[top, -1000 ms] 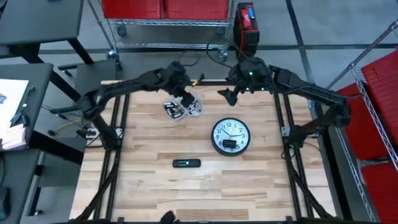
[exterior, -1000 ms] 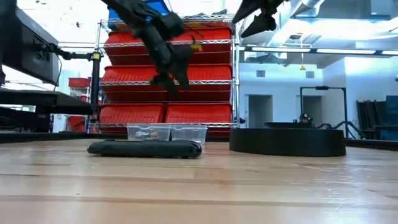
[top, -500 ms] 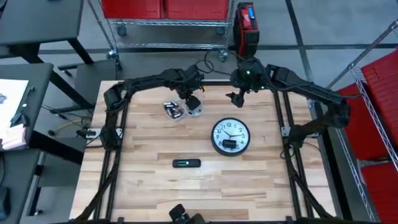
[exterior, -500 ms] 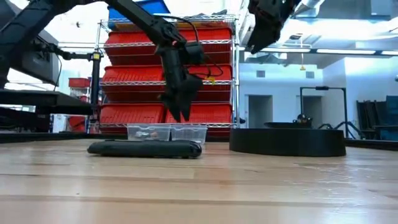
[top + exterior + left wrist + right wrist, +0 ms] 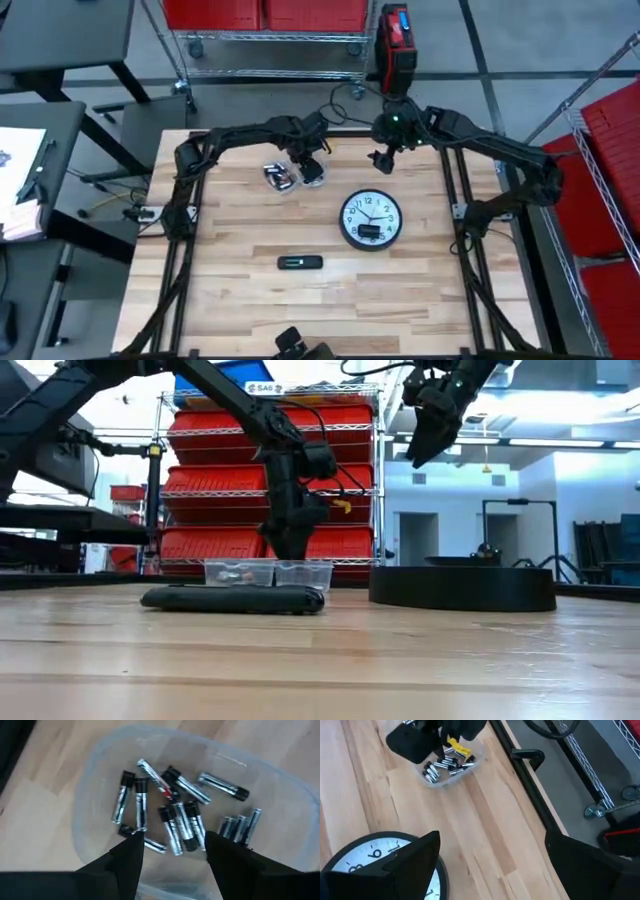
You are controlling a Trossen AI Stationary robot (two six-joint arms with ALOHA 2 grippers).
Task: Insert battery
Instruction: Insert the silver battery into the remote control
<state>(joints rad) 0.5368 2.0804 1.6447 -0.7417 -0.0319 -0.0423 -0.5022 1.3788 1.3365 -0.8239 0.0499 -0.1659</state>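
Observation:
A clear plastic tub [image 5: 90, 815] holding several AA batteries [image 5: 182, 827] stands at the table's far middle, next to a second clear tub [image 5: 279, 178]. My left gripper [image 5: 172, 852] hangs open just above the batteries, fingers pointing down into the tub [image 5: 316, 178], and it shows there in the low view too [image 5: 288, 548]. A black-rimmed wall clock [image 5: 371, 219] lies face up to the right. My right gripper [image 5: 384, 157] hovers open, high above the table beyond the clock [image 5: 370, 860].
A black remote-like bar [image 5: 300, 262] lies flat near the table's middle, toward the near edge [image 5: 235, 600]. Bare wood spreads along the near side. Red storage bins on a wire rack [image 5: 270, 470] stand beyond the far edge.
My left gripper has come down from well above the table and a little toward the right edge, ending over the tub of batteries with its fingers pointing down. My right gripper has sunk a little and turned, still high above the clock's far side.

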